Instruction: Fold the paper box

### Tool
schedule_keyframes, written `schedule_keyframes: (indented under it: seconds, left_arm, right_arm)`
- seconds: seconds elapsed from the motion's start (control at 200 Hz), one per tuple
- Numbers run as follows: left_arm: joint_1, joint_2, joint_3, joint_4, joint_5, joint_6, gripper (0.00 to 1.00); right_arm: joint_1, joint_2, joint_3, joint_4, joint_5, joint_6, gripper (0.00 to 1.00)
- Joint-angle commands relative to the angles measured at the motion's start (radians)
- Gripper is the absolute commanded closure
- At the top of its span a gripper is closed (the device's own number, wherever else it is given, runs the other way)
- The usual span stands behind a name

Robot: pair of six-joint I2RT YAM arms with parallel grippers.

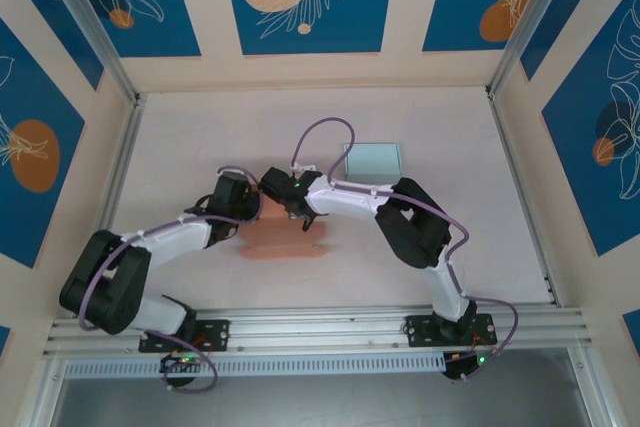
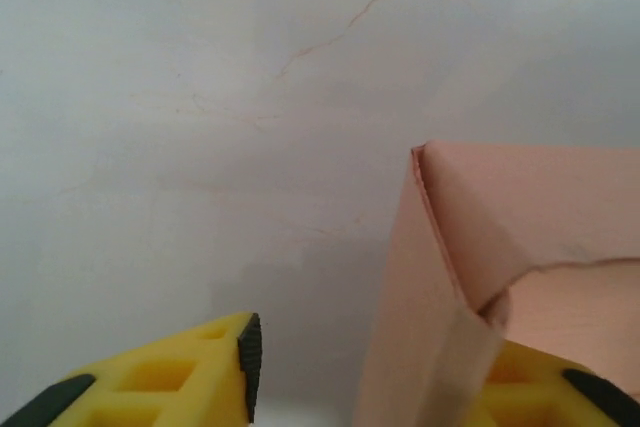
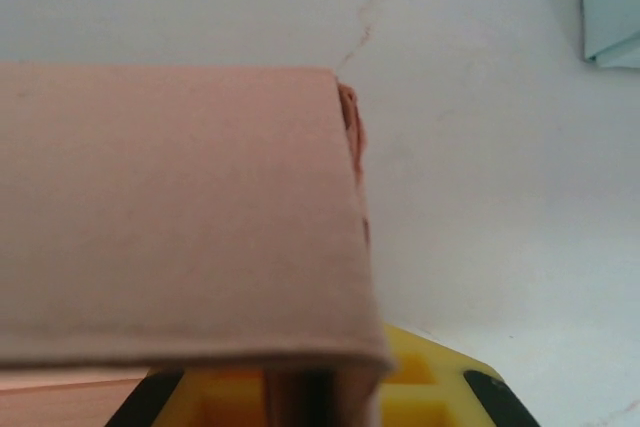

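Note:
The salmon-pink paper box (image 1: 283, 242) lies partly folded on the table between the two arms. In the left wrist view one upright corner of the box (image 2: 500, 207) leans against my right-hand finger, while the left pad (image 2: 250, 347) stands apart from it, so my left gripper (image 2: 375, 362) is open. The left gripper (image 1: 260, 202) sits at the box's far left edge. My right gripper (image 1: 298, 212) is at the far edge too. It (image 3: 320, 392) is shut on a wall of the box, whose flat panel (image 3: 170, 207) hides most of the jaws.
A folded light-blue box (image 1: 372, 159) rests on the table behind the right arm, and its corner (image 3: 612, 7) appears at the top right of the right wrist view. Metal frame posts and patterned walls enclose the white table (image 1: 200, 137).

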Motion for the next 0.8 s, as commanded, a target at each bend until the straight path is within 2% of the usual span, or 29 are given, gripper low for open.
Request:
schedule_keyframes:
  seconds: [0.0,0.09,0.195,0.325,0.405,0.47,0.6,0.705,0.795]
  left_arm:
    - [0.032,-0.088,0.035,-0.063,0.032,0.032,0.51]
    - [0.039,-0.153,0.024,-0.075,0.085,0.02,0.43]
    - [0.046,-0.225,0.015,-0.078,0.151,-0.007,0.28]
    - [0.056,-0.305,0.02,-0.108,0.15,-0.023,0.17]
    - [0.076,-0.34,0.018,-0.108,0.142,-0.03,0.15]
    - [0.116,-0.339,0.02,-0.104,0.161,-0.037,0.14]
    - [0.218,-0.294,0.02,-0.067,0.243,-0.067,0.15]
    - [0.261,-0.253,0.024,-0.023,0.298,-0.087,0.17]
    - [0.27,-0.207,0.051,-0.017,0.345,-0.075,0.18]
  right_arm:
    - [-0.017,0.035,-0.041,-0.246,0.035,-0.033,0.97]
    - [-0.023,0.034,-0.031,-0.243,-0.005,-0.079,0.97]
    - [-0.035,0.035,-0.016,-0.23,-0.067,-0.157,0.97]
    - [-0.055,0.033,0.0,-0.211,-0.184,-0.284,0.97]
    - [-0.073,0.034,0.013,-0.198,-0.289,-0.376,0.97]
    - [-0.084,0.046,0.036,-0.216,-0.354,-0.439,0.93]
    - [-0.102,0.084,0.096,-0.263,-0.387,-0.524,0.9]
    - [-0.124,0.109,0.132,-0.275,-0.441,-0.567,0.88]
    - [-0.135,0.126,0.159,-0.277,-0.472,-0.601,0.78]
